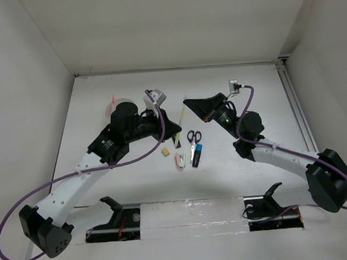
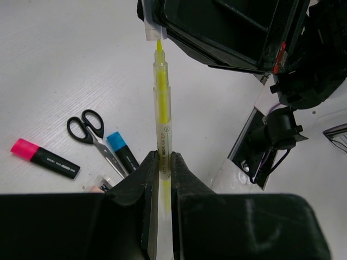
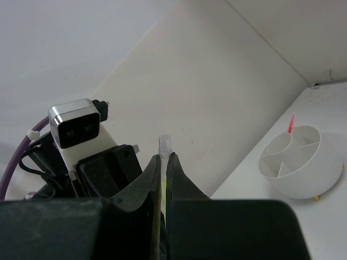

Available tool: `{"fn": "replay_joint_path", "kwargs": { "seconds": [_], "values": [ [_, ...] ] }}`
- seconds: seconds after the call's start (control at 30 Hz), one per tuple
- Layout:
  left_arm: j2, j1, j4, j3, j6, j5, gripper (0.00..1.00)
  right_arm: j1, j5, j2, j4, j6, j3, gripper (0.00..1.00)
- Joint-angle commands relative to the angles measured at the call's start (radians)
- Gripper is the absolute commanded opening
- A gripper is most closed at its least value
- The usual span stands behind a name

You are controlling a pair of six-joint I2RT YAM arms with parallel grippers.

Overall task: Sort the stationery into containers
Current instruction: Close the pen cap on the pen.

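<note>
Thin yellow stick: 1 item, held above the bench, long axis bridging the clenched left end effector and right end effector, each grasping 1 end; tray nearer the left arm.

There is one tray and one pink pen. Black highlighters number two: one pink-capped highlighter and one blue-capped highlighter. There is one pair of scissors, one eraser, one white-pink piece and one yellow stick. That makes seven stationery items in all. Arms number two, the left arm and the right arm, each with one gripper: left gripper, right gripper.
</note>
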Motion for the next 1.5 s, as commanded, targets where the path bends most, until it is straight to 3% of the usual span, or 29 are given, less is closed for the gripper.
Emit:
{"fn": "replay_joint_path", "kwargs": {
  "seconds": [0.0,0.57,0.7,1.47],
  "values": [
    [-0.025,0.002,0.039,0.019,0.014,-0.002,0.00,-0.007,-0.021,-0.011,0.066,-0.019,0.003,0.00],
    [-0.036,0.002,0.039,0.019,0.005,-0.039,0.00,0.003,-0.051,-0.002,0.044,-0.069,-0.006,0.00],
    [-0.057,0.104,0.114,-0.011,-0.027,0.076,0.00,0.012,-0.051,0.029,0.032,-0.079,-0.006,0.00],
    [-0.048,0.117,0.123,-0.017,-0.029,0.130,0.00,0.030,-0.115,0.170,0.253,0.084,0.023,0.00]
  ]
}}
